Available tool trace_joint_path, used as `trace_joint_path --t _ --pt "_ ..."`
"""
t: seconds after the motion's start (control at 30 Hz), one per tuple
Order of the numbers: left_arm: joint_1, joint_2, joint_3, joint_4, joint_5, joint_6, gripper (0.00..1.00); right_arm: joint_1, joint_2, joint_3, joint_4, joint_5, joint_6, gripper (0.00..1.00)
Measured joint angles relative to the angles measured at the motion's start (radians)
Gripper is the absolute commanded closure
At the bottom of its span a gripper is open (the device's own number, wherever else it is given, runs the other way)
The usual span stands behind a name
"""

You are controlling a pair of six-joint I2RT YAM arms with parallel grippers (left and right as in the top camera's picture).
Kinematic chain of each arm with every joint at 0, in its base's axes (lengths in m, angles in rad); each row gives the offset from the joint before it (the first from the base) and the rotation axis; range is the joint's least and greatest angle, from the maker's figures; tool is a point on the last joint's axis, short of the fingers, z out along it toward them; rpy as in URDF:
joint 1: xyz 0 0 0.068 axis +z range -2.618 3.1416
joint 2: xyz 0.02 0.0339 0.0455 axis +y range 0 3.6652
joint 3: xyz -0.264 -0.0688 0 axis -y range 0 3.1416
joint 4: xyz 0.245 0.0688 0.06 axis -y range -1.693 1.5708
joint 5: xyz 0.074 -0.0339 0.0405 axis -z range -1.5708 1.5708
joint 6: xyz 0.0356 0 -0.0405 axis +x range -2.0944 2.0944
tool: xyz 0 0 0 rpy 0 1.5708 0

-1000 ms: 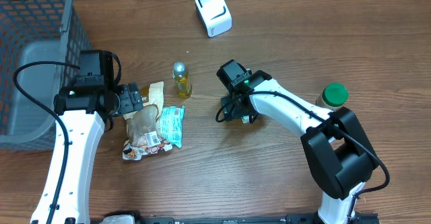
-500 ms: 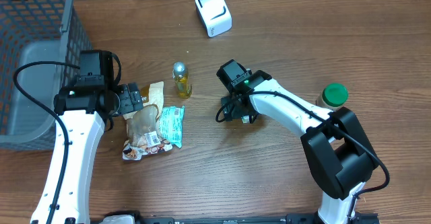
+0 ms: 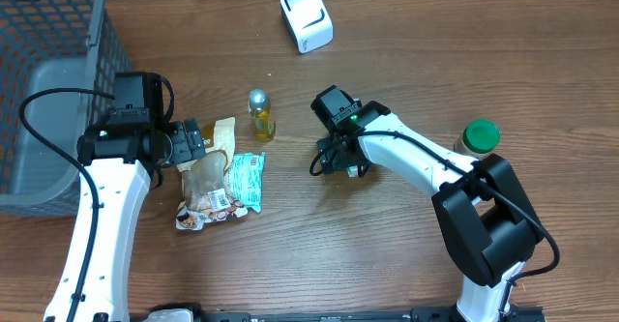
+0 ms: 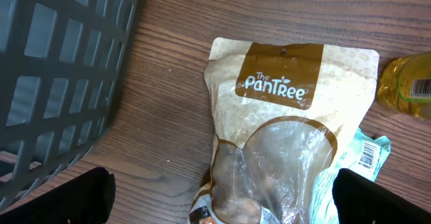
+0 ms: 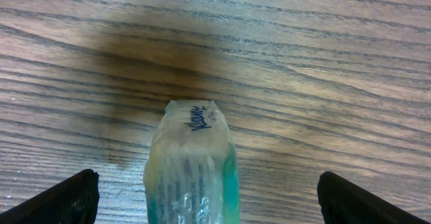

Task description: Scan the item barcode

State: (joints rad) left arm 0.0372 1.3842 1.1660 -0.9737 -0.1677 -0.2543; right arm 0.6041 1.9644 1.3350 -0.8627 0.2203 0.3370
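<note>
A white barcode scanner [image 3: 307, 17] stands at the back of the table. My left gripper [image 4: 225, 200] hovers open over a tan PanTree snack pouch [image 4: 289, 116], its black fingers apart on either side of the pouch's clear window. My right gripper [image 5: 209, 204] is open too, with a small clear-and-green Kleenex tissue pack [image 5: 195, 163] between its widely spread fingers, neither touching it. In the overhead view the left gripper [image 3: 198, 143] is left of centre and the right gripper [image 3: 340, 162] is at mid-table. A barcode shows on a teal packet [image 4: 367, 157] beside the pouch.
A grey mesh basket [image 3: 48, 80] fills the far left. A small yellow oil bottle [image 3: 259, 114] stands behind the pouches. A green-lidded jar [image 3: 477, 138] sits at the right, beside my right arm.
</note>
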Motion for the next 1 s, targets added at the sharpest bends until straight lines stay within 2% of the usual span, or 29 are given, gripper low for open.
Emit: trace_joint_path --t 0.53,0.67,1.0 --pt "0.000 0.000 0.000 0.000 0.000 0.000 0.00 0.000 0.000 0.000 0.004 -0.030 0.000 0.01" --pt "0.000 0.000 0.000 0.000 0.000 0.000 0.00 -0.001 -0.004 0.000 -0.011 -0.038 0.036 0.01" --pt "0.000 0.000 0.000 0.000 0.000 0.000 0.00 -0.027 -0.191 0.005 -0.050 -0.076 0.064 0.00"
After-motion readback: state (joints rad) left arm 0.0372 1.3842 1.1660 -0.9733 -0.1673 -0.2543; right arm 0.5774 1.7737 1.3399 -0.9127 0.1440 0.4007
